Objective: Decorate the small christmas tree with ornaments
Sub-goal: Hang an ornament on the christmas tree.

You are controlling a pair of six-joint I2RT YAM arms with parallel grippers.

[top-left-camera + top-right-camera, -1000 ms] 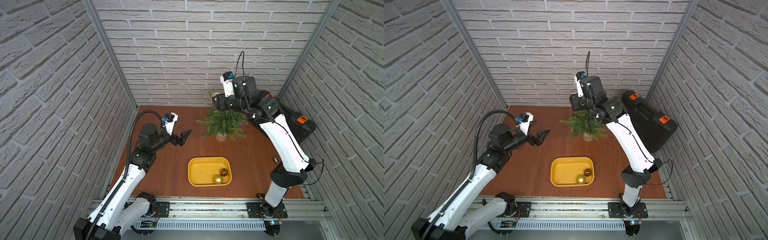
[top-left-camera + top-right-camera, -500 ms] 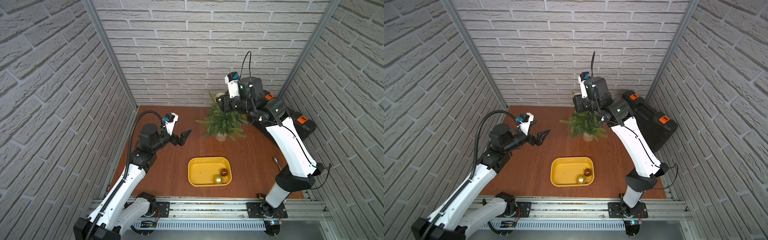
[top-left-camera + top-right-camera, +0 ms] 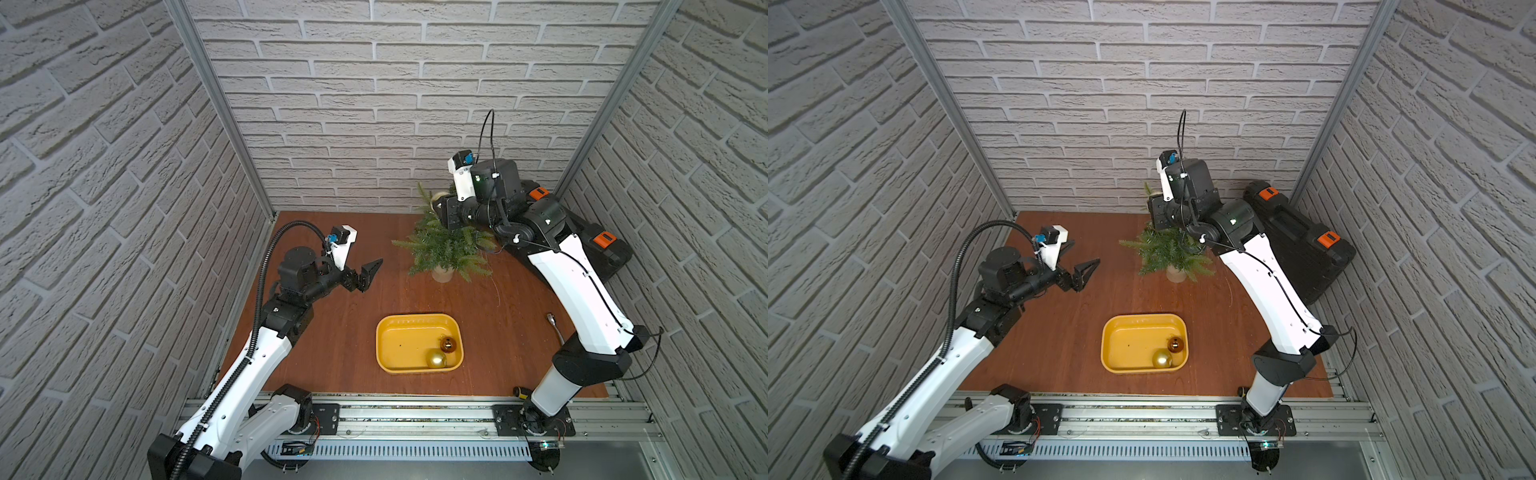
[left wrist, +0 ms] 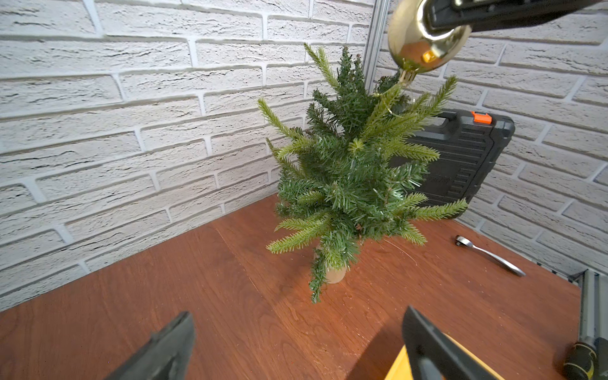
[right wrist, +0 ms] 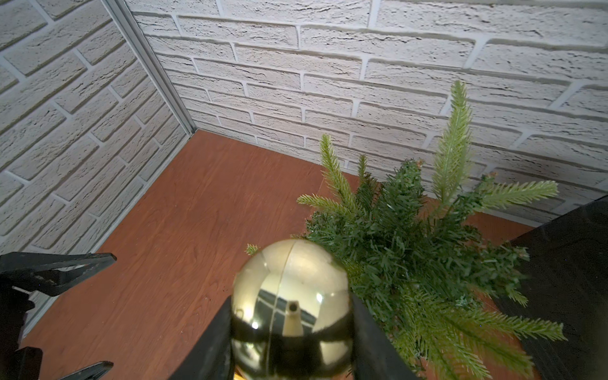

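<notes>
The small christmas tree [image 3: 444, 245] [image 3: 1167, 253] [image 4: 348, 177] stands in a pale pot [image 3: 441, 274] at the back of the table. My right gripper [image 5: 291, 306] [image 3: 442, 208] is shut on the mirror-like pale gold ornament [image 5: 291, 289] [image 4: 418, 42], high beside the treetop. Its cap points down and touches an upper branch tip. The satin gold ornament [image 3: 436, 358] [image 3: 1162, 358] and the smaller bronze ornament [image 3: 448, 343] [image 3: 1175, 344] lie in the yellow tray [image 3: 415, 318]. My left gripper [image 3: 1086, 253] [image 4: 298, 312] hovers open and empty, left of the tree.
A black tool case [image 3: 598, 245] [image 4: 460, 154] lies at the back right, close behind the tree. A ratchet wrench [image 3: 555, 326] [image 4: 490, 256] and a screwdriver [image 3: 521, 391] lie on the table's right side. Brick walls close in three sides.
My right arm has shifted a little to the right with the pale gold ornament, staying at the treetop. The left arm has not moved.
</notes>
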